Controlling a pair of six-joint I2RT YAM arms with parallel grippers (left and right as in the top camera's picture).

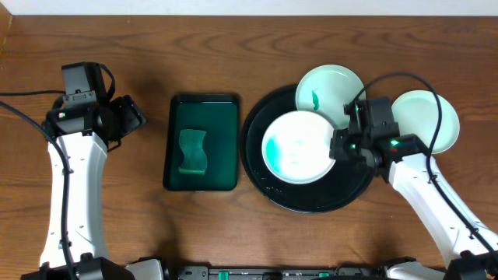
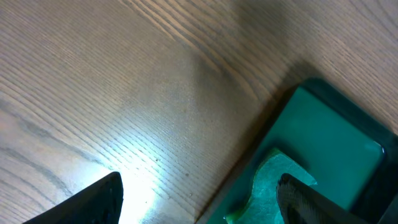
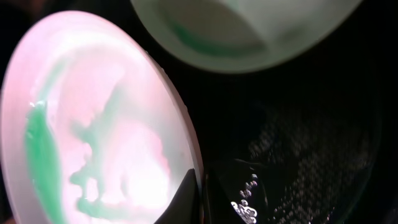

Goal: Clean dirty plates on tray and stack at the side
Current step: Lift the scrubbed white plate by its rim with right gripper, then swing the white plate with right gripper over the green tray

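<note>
Surface under inspection: a brown wooden table (image 1: 249, 47) with clear grain.

Left side: the left gripper (image 1: 137, 117) hovers over bare wood and points right. Its jaws are spread wide and hold nothing. The wrist view shows its fingers (image 2: 99, 200) well apart, with the table between them.

Just right of it lies a dark green rectangular tray (image 1: 222, 124). A green sponge (image 1: 192, 152) lies in it, slightly left of its middle.

Next to the right, near the green tray but apart from it, sits the round black tray (image 1: 311, 198). The middle plate (image 1: 296, 148) is over this tray's centre and carries a teal patch and smears. The right gripper (image 1: 337, 146) is clamped on that plate's right rim, and its wrist view shows the fingers (image 3: 186, 198) pinching the thin edge. The plate is raised off the tray.

The far plate (image 1: 331, 85) overlaps the black tray's far rim and bears a small green smear. Droplets (image 3: 245, 208) bead the tray floor beside the grip.

Right side: the right-hand plate (image 1: 428, 124) lies on the table beyond the black tray. The right arm partly covers it, and it has no visible marks.
</note>
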